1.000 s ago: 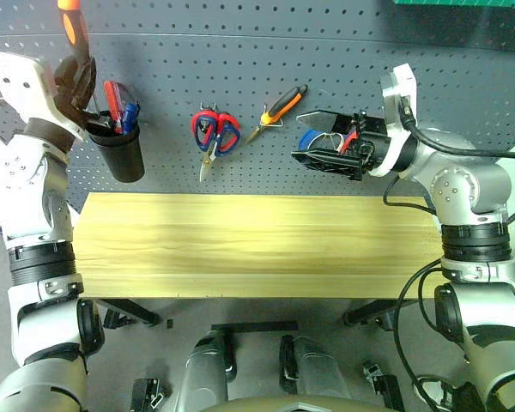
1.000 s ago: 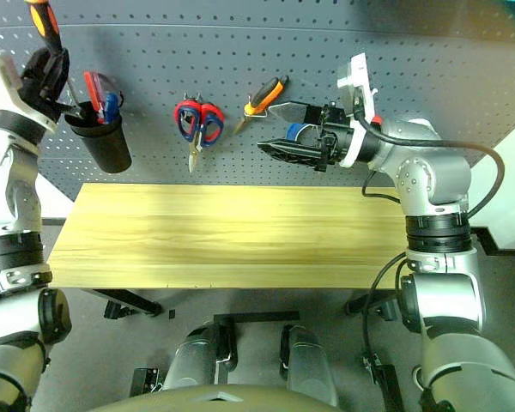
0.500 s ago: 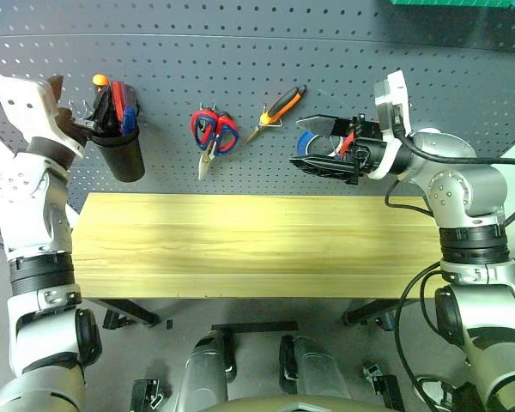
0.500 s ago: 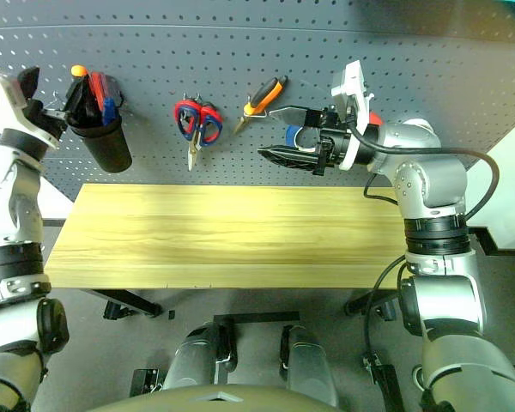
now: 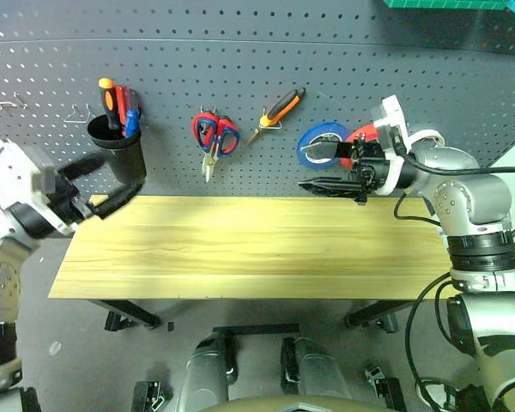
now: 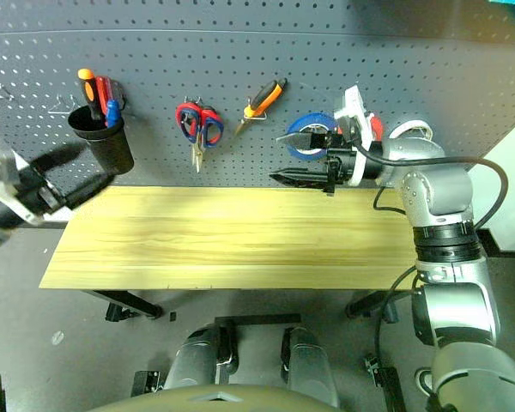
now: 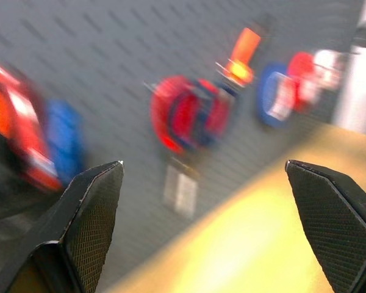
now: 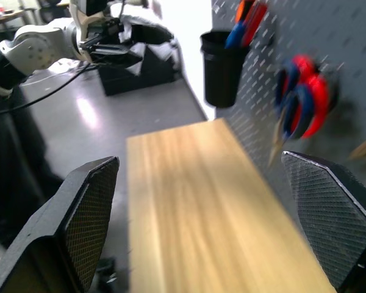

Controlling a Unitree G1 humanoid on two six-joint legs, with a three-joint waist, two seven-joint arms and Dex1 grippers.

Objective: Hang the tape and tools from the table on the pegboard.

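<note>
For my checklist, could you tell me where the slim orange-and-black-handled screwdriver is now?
The orange-and-black-handled screwdriver stands in the black cup on the dark grey pegboard, at the robot's left, left of the red-handled scissors.

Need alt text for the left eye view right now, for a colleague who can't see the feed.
A bare wooden table stands below a dark pegboard hung with a black cup holding a screwdriver, red-handled scissors, an orange-handled tool and blue tape. The open left pincer hovers at the table's left end; the open right pincer hovers by the blue tape.
</note>
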